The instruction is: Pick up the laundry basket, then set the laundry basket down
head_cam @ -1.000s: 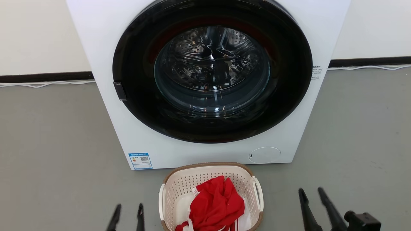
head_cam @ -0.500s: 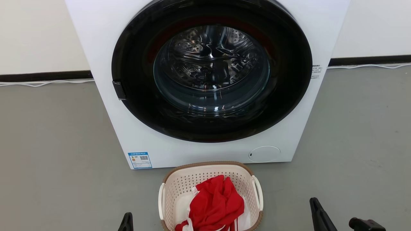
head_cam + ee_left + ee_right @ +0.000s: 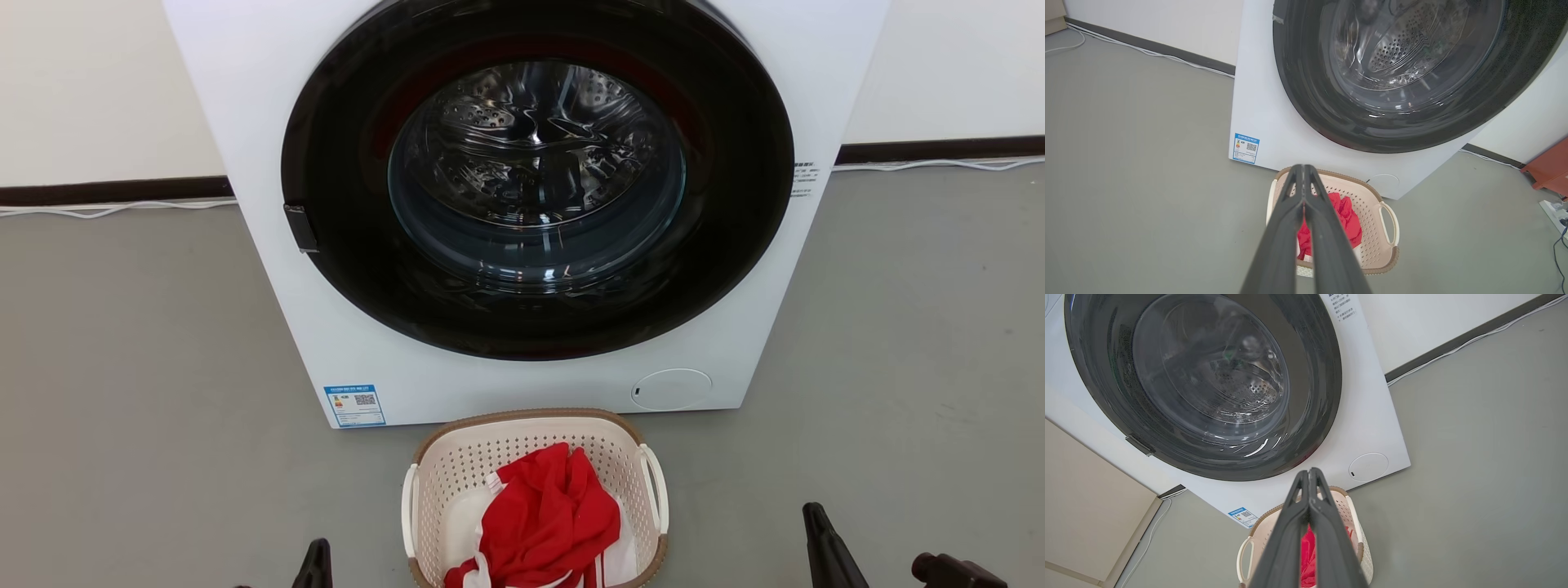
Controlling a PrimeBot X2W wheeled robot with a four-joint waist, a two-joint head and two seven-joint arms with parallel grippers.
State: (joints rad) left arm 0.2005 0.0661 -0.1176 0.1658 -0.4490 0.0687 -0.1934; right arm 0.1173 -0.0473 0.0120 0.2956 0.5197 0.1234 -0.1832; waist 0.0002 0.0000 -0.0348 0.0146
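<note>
The laundry basket (image 3: 457, 474), cream-white and perforated with a brown rim and white side handles, stands on the grey floor in front of the washing machine. A red cloth (image 3: 555, 514) lies inside it. At the bottom edge of the head view my left gripper (image 3: 317, 563) is left of the basket, apart from it, its fingers pressed together. My right gripper (image 3: 816, 531) is off to the basket's right, also apart. In the left wrist view the left gripper (image 3: 1303, 167) is shut on nothing above the basket (image 3: 1372, 212). The right gripper (image 3: 1309, 471) is likewise shut and empty over the basket (image 3: 1349, 508).
A white washing machine (image 3: 269, 122) with its round dark door (image 3: 539, 180) closed stands right behind the basket. A white cable (image 3: 114, 211) runs along the wall base. An orange-red object (image 3: 1551, 167) and cables sit on the floor far to the machine's right.
Both grippers have gone from open to shut, holding nothing, and now sit lower in the head view. The basket has stayed in place.
</note>
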